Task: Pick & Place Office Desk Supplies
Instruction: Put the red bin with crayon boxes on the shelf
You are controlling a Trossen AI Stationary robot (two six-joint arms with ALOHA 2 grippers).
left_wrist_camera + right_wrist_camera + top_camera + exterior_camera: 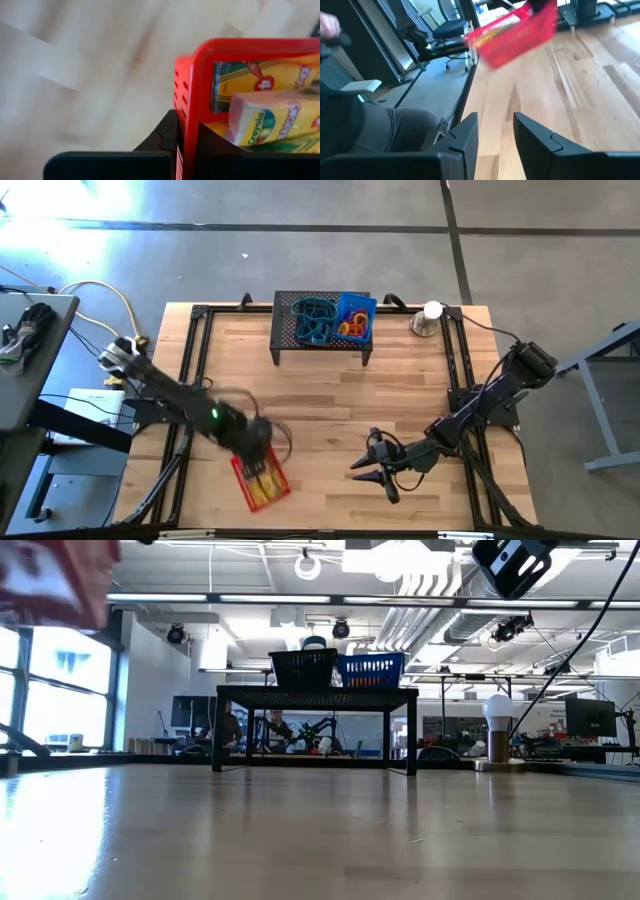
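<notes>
stand: large black mesh stand (322, 345) at the table's far edge
cone: silver cone with white ball (428, 319) beside the stand
table: light wooden table (330, 400)

My left claw (182, 145), matt black plastic, pinches the glossy red plastic bin (235, 47). Inside it, printed card boxes (260, 120) have a slight sheen. The surface (330, 405) is pale, smooth wood.

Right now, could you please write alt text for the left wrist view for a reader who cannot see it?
The left gripper is shut on the wall of a red basket, with one dark finger on either side of it. Inside the basket lie yellow Crayola crayon boxes, and the light wooden table shows blurred beyond it.
</notes>
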